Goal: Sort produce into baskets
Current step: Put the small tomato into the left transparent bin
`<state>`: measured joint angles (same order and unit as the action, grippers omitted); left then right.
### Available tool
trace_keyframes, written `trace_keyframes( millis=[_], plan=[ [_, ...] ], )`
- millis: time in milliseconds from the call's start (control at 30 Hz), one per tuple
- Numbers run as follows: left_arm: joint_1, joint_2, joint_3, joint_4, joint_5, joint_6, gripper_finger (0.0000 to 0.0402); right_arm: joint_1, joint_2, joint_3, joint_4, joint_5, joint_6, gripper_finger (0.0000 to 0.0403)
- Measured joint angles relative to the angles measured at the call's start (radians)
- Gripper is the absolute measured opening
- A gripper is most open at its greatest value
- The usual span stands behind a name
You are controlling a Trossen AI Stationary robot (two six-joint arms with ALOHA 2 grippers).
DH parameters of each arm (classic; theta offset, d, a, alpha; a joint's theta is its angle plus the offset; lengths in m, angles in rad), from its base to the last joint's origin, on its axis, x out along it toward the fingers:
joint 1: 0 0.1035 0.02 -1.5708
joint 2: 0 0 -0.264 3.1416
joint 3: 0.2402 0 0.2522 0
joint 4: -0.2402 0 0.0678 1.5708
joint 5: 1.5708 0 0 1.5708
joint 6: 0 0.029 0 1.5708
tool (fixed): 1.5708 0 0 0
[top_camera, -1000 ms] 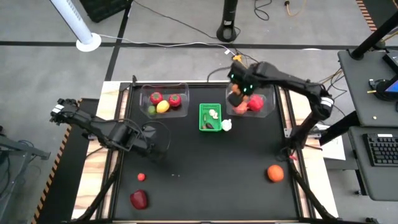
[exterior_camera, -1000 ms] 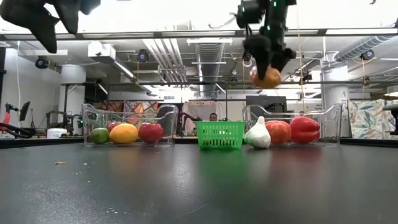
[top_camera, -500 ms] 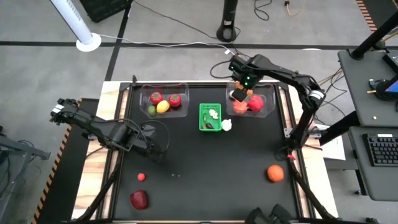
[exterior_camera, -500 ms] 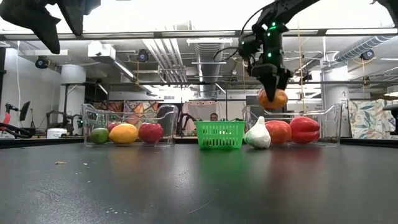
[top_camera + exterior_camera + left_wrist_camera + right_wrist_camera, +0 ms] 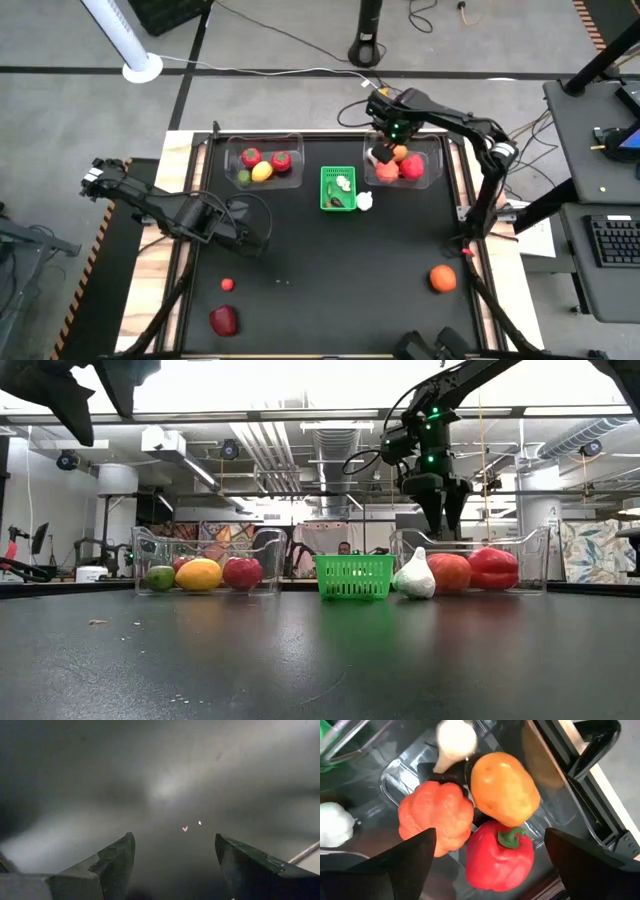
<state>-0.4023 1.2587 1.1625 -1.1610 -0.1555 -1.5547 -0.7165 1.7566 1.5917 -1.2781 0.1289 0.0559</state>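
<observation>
Right wrist view: under my spread fingers the right clear bin [image 5: 395,775] holds four pieces: an orange potato-shaped piece [image 5: 505,787] lying free on top, touching the red bell pepper [image 5: 497,857] and the ribbed orange pumpkin [image 5: 436,822], with a white mushroom [image 5: 455,740] past them. Nothing is between my right fingers; they stand wide, released.

From the high view, the right gripper [image 5: 385,152] hangs over that bin [image 5: 432,160] at the far right of the table, my right arm reaching in from the right edge. Just beside the bin, a white garlic bulb [image 5: 365,201] lies on the black table [image 5: 330,270], touching the green perforated basket [image 5: 338,189], which holds something white and something dark that I cannot name. The left clear bin [image 5: 264,162] carries two red pieces, a yellow lemon [image 5: 262,172] and a green lime [image 5: 243,177]; in the low view the lime [image 5: 160,577], lemon [image 5: 199,574] and a red apple [image 5: 241,573] sit in a row.

Loose produce near the front edge: an orange fruit [image 5: 442,279] at right, a small red piece [image 5: 227,284] and a dark red piece [image 5: 224,320] at left.

My left gripper [image 5: 243,222] waits above bare table at the left, arm stretched in from the left edge; its fingers [image 5: 112,862] stand apart on nothing.
</observation>
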Motion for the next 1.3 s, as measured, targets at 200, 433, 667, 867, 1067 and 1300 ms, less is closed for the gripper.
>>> trace_keyframes(
  millis=[200, 433, 667, 867, 1067, 1300],
  plan=[
    [-0.005, 0.000, 0.000, -0.021, 0.087, -0.042, 0.0256, 0.003, -0.055, 0.000, 0.000, -0.001, 0.041, 0.0364],
    [-0.037, 0.007, -0.034, -0.040, 0.146, -0.211, 0.0256, 0.019, -0.138, 0.000, 0.004, -0.006, 0.100, 0.0364],
    [-0.109, 0.086, -0.111, -0.053, 0.257, -0.272, 0.0256, 0.046, -0.201, 0.000, 0.014, -0.005, 0.136, 0.0364],
    [-0.159, 0.176, -0.150, -0.035, 0.284, -0.289, 0.0256, 0.068, -0.228, 0.000, 0.020, -0.006, 0.168, 0.0364],
    [-0.184, 0.252, -0.172, 0.034, 0.304, -0.295, 0.0255, 0.091, -0.235, 0.000, 0.027, -0.005, 0.173, 0.0364],
    [-0.202, 0.300, -0.172, 0.058, 0.305, -0.291, 0.0230, 0.110, -0.235, 0.000, 0.031, -0.005, 0.196, 0.0364]
  ],
)
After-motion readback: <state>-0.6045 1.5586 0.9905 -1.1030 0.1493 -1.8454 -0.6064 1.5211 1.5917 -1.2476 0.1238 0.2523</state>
